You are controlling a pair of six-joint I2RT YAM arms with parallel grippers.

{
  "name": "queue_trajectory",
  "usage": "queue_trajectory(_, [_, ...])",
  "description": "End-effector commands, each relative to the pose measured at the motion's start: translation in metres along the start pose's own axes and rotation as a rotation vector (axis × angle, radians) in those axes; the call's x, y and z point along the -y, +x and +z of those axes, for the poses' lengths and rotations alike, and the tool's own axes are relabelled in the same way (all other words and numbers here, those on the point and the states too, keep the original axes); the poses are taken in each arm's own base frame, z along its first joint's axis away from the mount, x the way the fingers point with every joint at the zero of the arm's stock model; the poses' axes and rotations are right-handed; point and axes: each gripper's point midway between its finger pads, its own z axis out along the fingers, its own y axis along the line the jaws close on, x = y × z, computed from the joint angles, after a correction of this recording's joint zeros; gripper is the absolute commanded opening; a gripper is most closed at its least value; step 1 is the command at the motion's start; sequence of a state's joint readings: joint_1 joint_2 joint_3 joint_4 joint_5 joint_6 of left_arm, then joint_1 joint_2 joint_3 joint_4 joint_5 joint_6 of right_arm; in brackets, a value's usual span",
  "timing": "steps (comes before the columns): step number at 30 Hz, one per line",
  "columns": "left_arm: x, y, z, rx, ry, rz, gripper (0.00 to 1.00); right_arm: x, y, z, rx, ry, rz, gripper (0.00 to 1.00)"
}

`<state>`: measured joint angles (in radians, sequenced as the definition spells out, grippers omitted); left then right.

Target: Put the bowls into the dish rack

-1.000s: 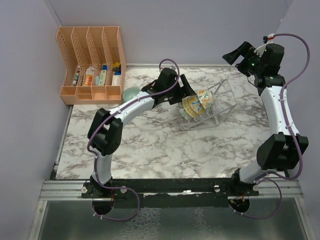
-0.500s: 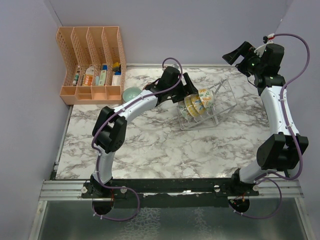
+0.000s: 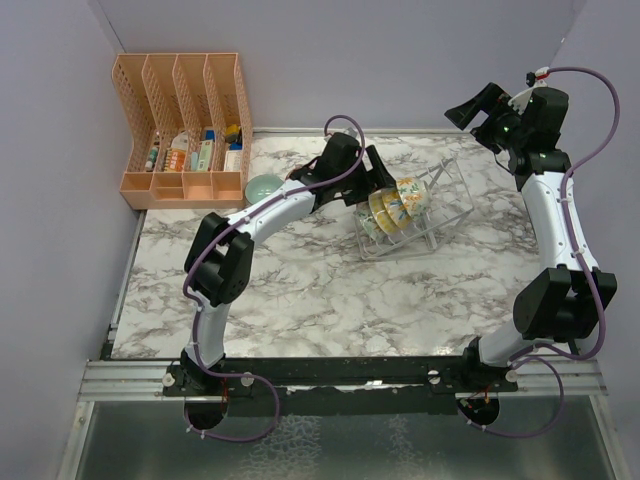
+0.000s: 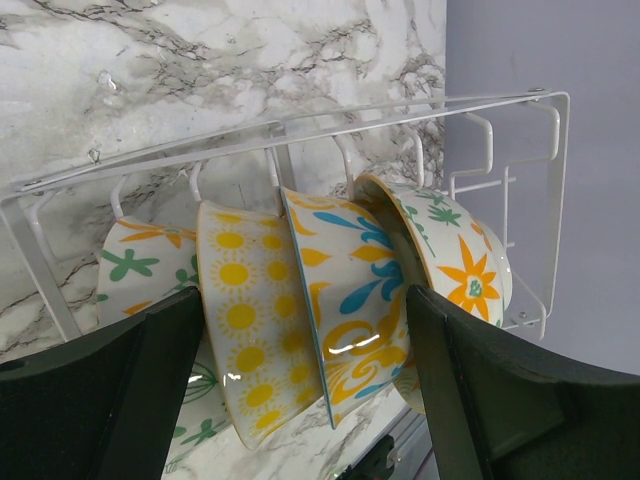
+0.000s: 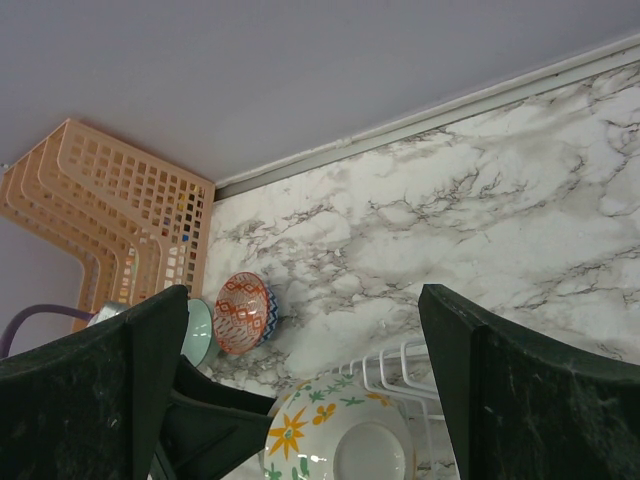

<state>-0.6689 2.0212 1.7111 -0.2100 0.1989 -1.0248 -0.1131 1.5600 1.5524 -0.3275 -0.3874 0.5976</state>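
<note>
The marble table (image 3: 300, 290) holds everything. At its far left corner stands an orange file organizer (image 3: 180, 100), which is not part of the job. The left arm reaches across from the near left to the dish rack (image 3: 448, 200), which sits far of centre and a little to the right. The right arm is folded up high at the far right, well apart from the rack.

Four bowls stand on edge in the rack, packed one against the next. From left to right in the left wrist view they are a green-leaf bowl (image 4: 140, 270), a sun-print bowl (image 4: 245, 320), a blue-and-orange bowl (image 4: 350, 300) and an orange-flower bowl (image 4: 460, 265).

Two are not yet loaded. The pale teal bowl (image 3: 263, 187) and the red-patterned bowl (image 5: 243, 312) sit together on the table just beside the organizer, left of the rack.

The left gripper (image 3: 378, 183) hovers at the rack's left end with its jaws spread wide and nothing pinched between them. The right gripper (image 3: 472, 108) hangs in the air, jaws likewise spread and empty.

So the job looks about two thirds done. Bare wire shows at the rack's right end, but whether two more bowls fit there I cannot tell
</note>
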Motion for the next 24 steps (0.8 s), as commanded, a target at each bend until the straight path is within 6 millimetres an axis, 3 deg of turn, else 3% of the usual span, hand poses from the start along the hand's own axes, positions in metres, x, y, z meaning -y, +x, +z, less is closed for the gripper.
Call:
queue_trajectory(1, [0.018, -0.014, -0.017, 0.034, 0.043, 0.013, 0.85, -0.002, -0.005, 0.002, 0.013, -0.026, -0.011, 0.98])
queue_trajectory(8, [0.01, -0.029, -0.03, 0.08, 0.031, 0.006, 0.85, -0.003, -0.004, 0.003, 0.011, -0.032, -0.006, 0.98])
queue_trajectory(19, [0.015, -0.052, -0.046, 0.131, 0.053, 0.02, 0.85, -0.008, -0.005, -0.001, 0.011, -0.049, -0.01, 0.98])
queue_trajectory(21, [0.008, -0.06, -0.052, 0.145, 0.037, 0.032, 0.89, -0.012, -0.009, -0.003, 0.018, -0.059, -0.015, 0.98])
queue_trajectory(22, [0.004, -0.068, -0.057, 0.161, 0.025, 0.041, 0.98, -0.015, -0.011, -0.004, 0.022, -0.063, -0.016, 0.98])
queue_trajectory(24, [-0.006, -0.081, -0.066, 0.196, -0.01, 0.078, 0.99, -0.02, -0.016, -0.007, 0.029, -0.075, -0.02, 0.98])
